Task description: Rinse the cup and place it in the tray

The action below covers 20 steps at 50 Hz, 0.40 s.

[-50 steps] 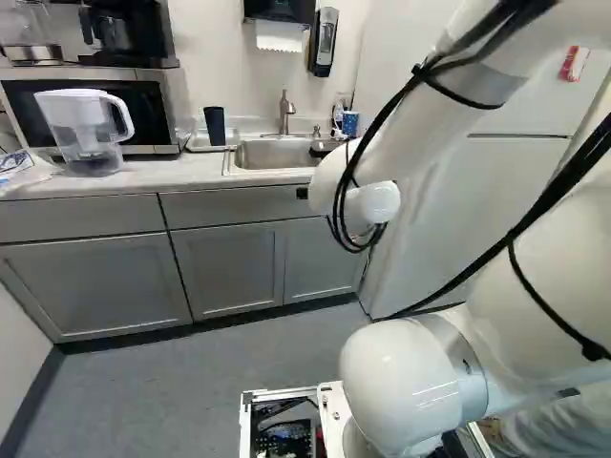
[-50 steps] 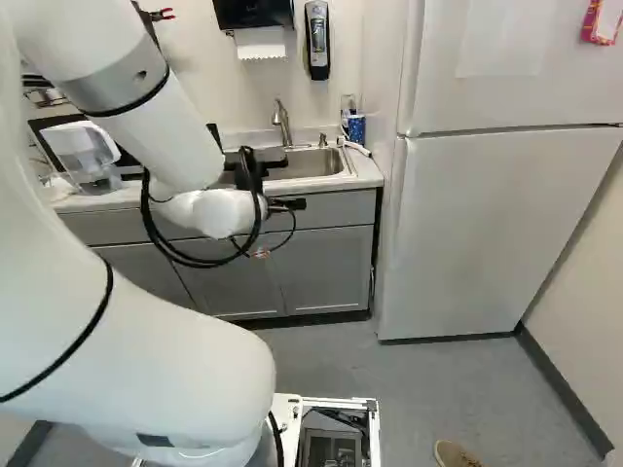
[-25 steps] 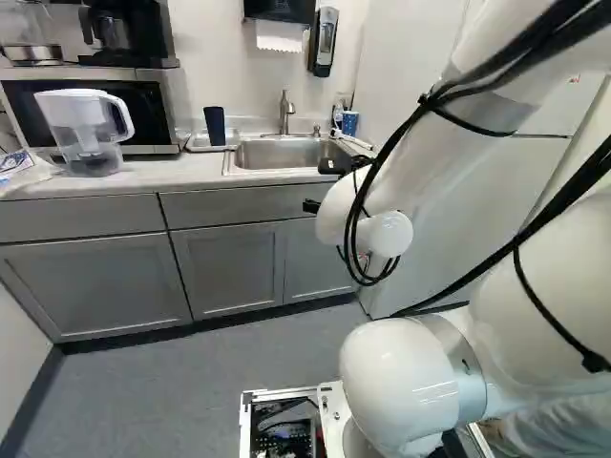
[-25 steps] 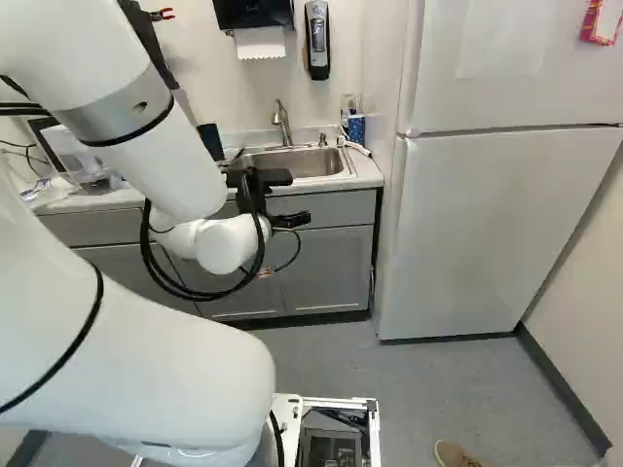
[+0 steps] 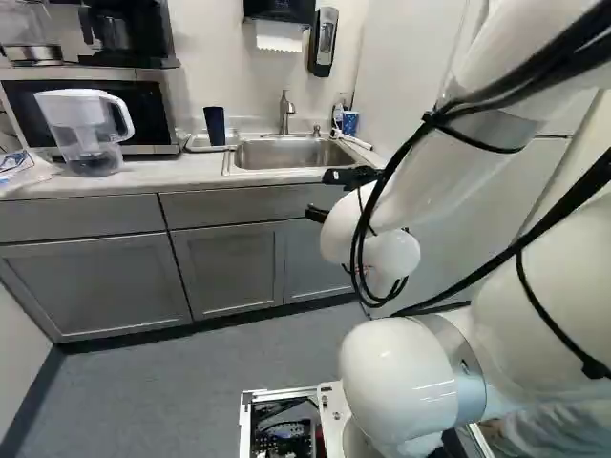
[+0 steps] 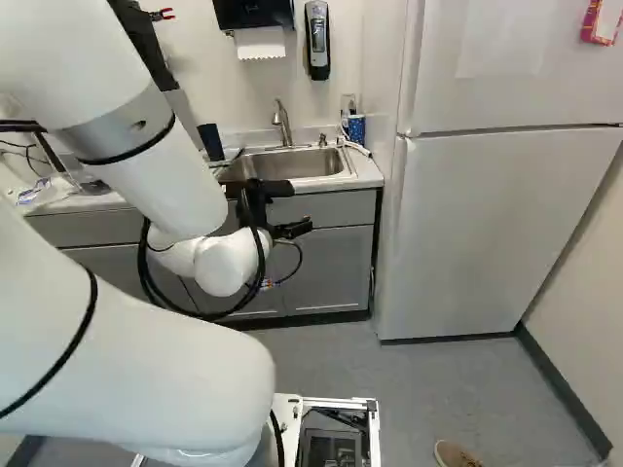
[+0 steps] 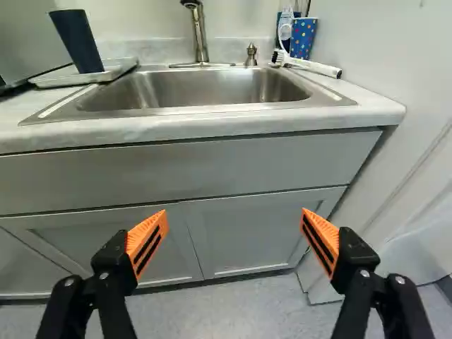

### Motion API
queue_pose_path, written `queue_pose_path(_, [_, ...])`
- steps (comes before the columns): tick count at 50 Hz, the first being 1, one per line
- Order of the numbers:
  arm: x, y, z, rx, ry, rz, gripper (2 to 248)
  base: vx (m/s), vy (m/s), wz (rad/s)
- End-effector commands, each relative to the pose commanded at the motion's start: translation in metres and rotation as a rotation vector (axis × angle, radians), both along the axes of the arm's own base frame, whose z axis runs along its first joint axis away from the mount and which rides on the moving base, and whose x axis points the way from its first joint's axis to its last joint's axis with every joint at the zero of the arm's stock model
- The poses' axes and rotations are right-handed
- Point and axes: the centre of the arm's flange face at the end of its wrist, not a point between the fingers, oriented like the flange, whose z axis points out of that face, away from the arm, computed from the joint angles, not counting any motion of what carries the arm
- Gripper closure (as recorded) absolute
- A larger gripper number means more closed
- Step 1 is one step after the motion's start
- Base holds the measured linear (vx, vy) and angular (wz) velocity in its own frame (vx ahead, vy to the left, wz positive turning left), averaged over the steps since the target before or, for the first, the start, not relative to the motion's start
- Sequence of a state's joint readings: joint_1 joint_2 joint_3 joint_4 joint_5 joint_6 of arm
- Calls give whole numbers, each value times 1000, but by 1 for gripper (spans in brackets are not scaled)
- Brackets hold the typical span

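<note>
My gripper [image 6: 255,201], partly hidden by the wrist in the right base view, is in front of the counter by the sink. The wrist view shows the gripper [image 7: 233,236] wide open, with nothing between its orange pads. A dark blue cup [image 7: 76,41] stands slightly tilted on a whitish tray [image 7: 116,68], beyond and to one side of the fingers. In the left base view the cup [image 5: 215,126] is left of the sink. The steel sink [image 7: 148,92] and the faucet [image 7: 200,32] lie ahead of the gripper, farther off and higher than its fingertips.
A dotted blue cup [image 7: 303,38] with brushes and a white-handled brush [image 7: 314,67] lie beside the sink. A water pitcher [image 5: 88,134] and a microwave [image 5: 153,110] stand left of the tray. The refrigerator [image 6: 477,233] rises right of the counter. A shoe [image 6: 454,454] shows on the floor.
The arm has drawn back from the sink, its wrist sinking lower and shifting right in the left base view. The base, the cup and the tray have not moved.
</note>
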State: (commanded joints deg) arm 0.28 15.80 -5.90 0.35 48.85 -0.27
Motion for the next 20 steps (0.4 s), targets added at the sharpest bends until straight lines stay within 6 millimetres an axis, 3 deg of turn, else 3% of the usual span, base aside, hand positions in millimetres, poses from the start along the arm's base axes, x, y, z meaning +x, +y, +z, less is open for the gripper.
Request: queue_pose_path(20, [-5, -1, -3, 2, -8, -1, 3, 0, 0, 0])
